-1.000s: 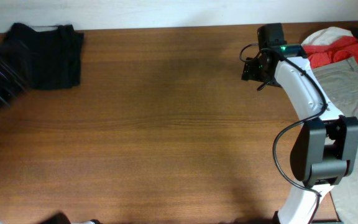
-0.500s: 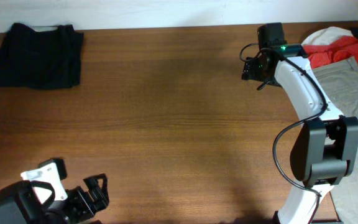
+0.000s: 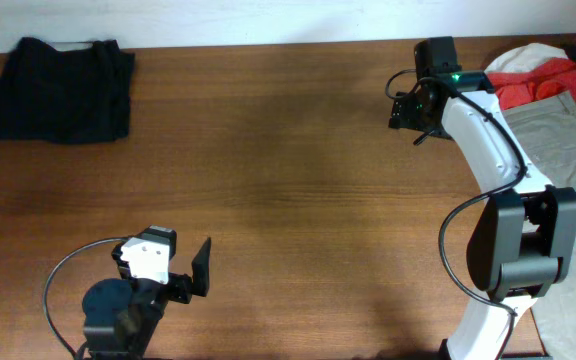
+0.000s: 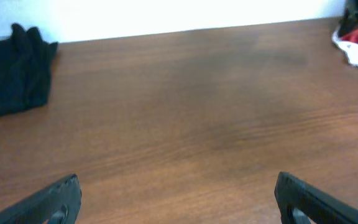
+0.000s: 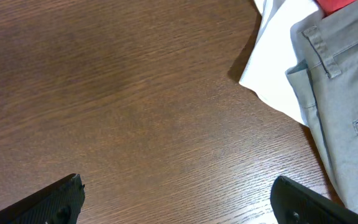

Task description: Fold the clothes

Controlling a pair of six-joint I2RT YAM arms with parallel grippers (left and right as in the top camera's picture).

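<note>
While neither one holds anything, I read both as spread wide. The right end effector [image 5: 176, 202] hovers with its fingers far apart over bare table [image 3: 288, 170], just beside the white garment [image 5: 275, 59] at the far left edge of the unfolded pile. I take this as a staging pose for drawing out the next piece. Grey trousers [image 5: 340, 93] and a red garment [image 3: 533, 80] lie in that same pile at the table's right edge. The left end effector [image 4: 176, 199], equally wide, sits low at the front, facing the open middle, probably so it can help once cloth arrives. A black garment [image 3: 60, 88] lies folded in the far left corner, well apart.
</note>
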